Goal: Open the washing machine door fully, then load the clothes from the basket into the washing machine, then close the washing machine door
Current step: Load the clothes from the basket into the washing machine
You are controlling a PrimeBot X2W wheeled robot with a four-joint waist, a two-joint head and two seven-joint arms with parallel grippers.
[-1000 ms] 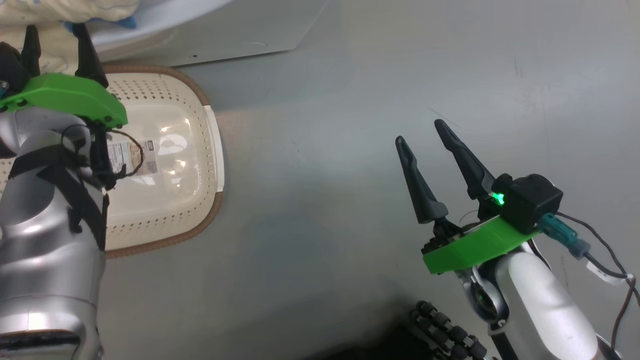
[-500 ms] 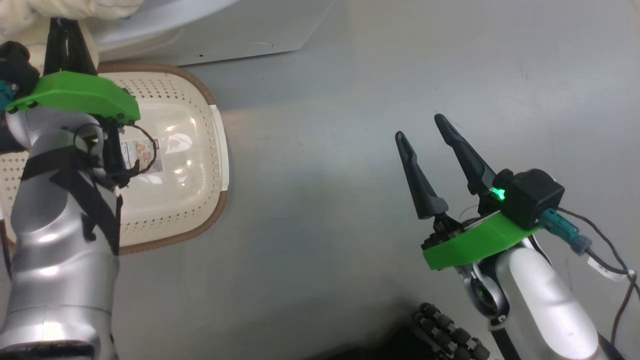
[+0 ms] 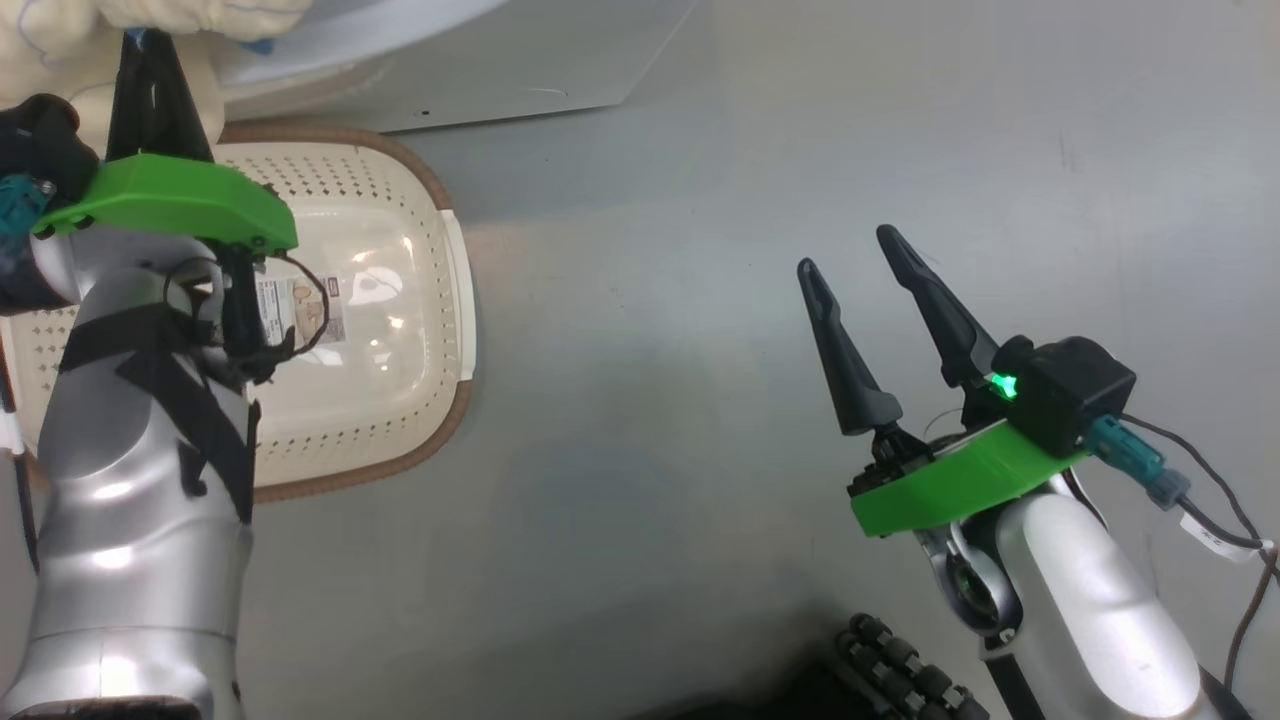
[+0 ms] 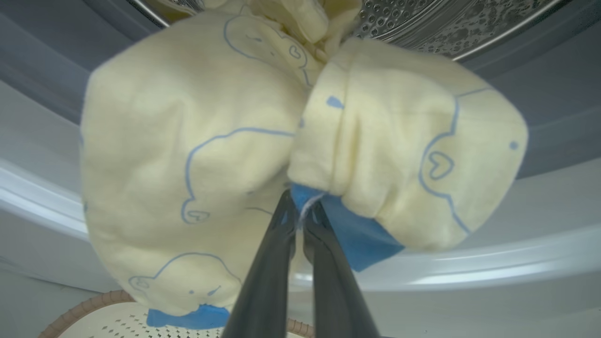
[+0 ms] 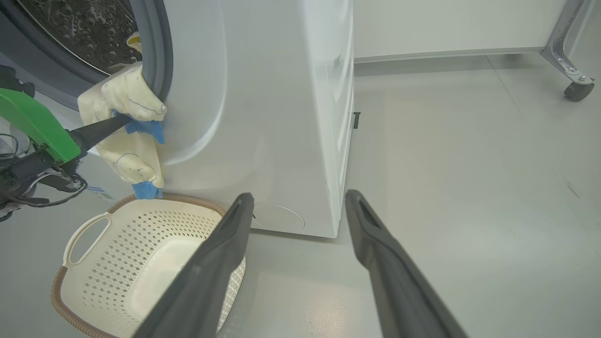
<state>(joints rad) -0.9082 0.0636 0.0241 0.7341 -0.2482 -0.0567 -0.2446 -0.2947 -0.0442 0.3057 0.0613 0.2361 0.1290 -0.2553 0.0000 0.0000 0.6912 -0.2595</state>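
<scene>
Right gripper (image 3: 845, 250) hung over the grey floor (image 3: 700, 420) at the near right, its two fingers spread wide and empty. Left of it, the basket (image 3: 400, 200) sat on the floor just in front of the washing machine (image 5: 263, 117), the label (image 3: 300, 310) on its base partly hidden by the left arm and its cable. Beyond the basket's far rim and higher up, the left gripper (image 4: 299, 213) was pinched tight on the clothes (image 4: 188, 141), its fingertips meeting at a blue patch in the pale yellow fabric. The bundle hung over the lower lip of the machine's opening, its lowest blue corner just above the basket's rim. Farther in, the fabric led up towards the perforated metal drum (image 4: 446, 19).
</scene>
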